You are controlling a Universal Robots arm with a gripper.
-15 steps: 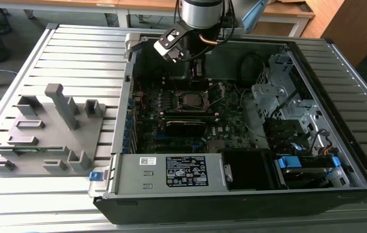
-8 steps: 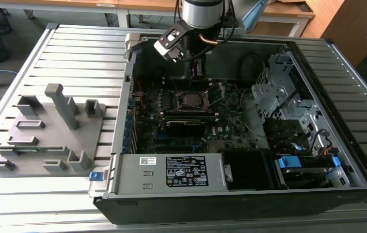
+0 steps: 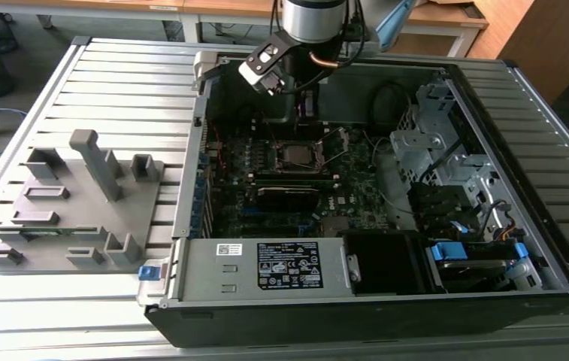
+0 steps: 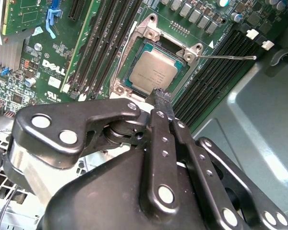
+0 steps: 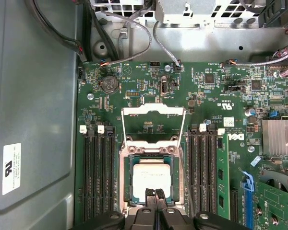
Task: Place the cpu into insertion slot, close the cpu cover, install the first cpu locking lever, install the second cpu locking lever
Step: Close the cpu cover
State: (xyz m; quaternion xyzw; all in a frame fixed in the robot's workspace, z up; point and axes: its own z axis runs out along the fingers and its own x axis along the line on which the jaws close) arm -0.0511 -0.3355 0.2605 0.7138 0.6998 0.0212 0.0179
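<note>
OK, we're over the open PC case (image 3: 364, 323), w/ the arm (image 3: 314, 19) reaching into it from above. In the first wrist view we've got the cpu (image 5: 152, 176) seated flat in the insertion slot (image 5: 124, 177), silver top up, square w/ the metal rim. The second wrist view agrees: cpu (image 4: 153, 72) in the insertion slot (image 4: 128, 53), nothing on top of it.

The gripper (image 5: 155, 194) hangs over one edge of the cpu. Its jaws are pressed together, tips meeting, nothing between them. We read the same on the gripper (image 4: 161, 98) in the second wrist view. The tips aren't touching the chip.

The cpu cover (image 5: 153, 109) is flipped open, lying back beyond the slot toward the coin battery (image 5: 109, 85), w/ green board showing thru its cut-out. So the cpu's in and the cover's not closed.

One locking lever (image 4: 228, 57) is unlatched, a thin rod sticking out from the slot's corner over the memory slots (image 4: 216, 76).

In the exterior view the insertion slot (image 3: 295, 154) sits mid-board. A grey fixture tray (image 3: 74, 203) lies on the slatted table (image 3: 113, 68), on the exterior view's left of the case.
</note>
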